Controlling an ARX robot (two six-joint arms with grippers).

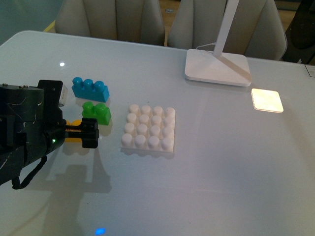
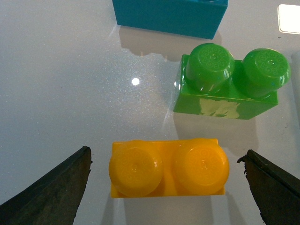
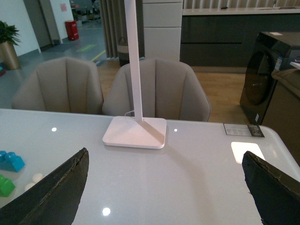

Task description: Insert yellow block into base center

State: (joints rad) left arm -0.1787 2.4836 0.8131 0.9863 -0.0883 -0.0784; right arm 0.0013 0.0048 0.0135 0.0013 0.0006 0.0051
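The yellow block (image 2: 168,168) lies flat on the table, its two studs up, between the two fingers of my open left gripper (image 2: 166,187); gaps show on both sides, so neither finger touches it. In the front view the left gripper (image 1: 86,132) covers most of the yellow block (image 1: 74,124). The white studded base (image 1: 148,128) sits to the right of it, bare of bricks. My right gripper (image 3: 164,192) is open above the table with nothing between its fingers; the front view does not show it.
A green two-stud brick (image 1: 96,112) (image 2: 225,82) lies just beyond the yellow block, and a blue brick (image 1: 90,89) (image 2: 171,16) behind that. A white lamp (image 1: 217,66) (image 3: 135,131) stands at the back right. Chairs line the table's far edge.
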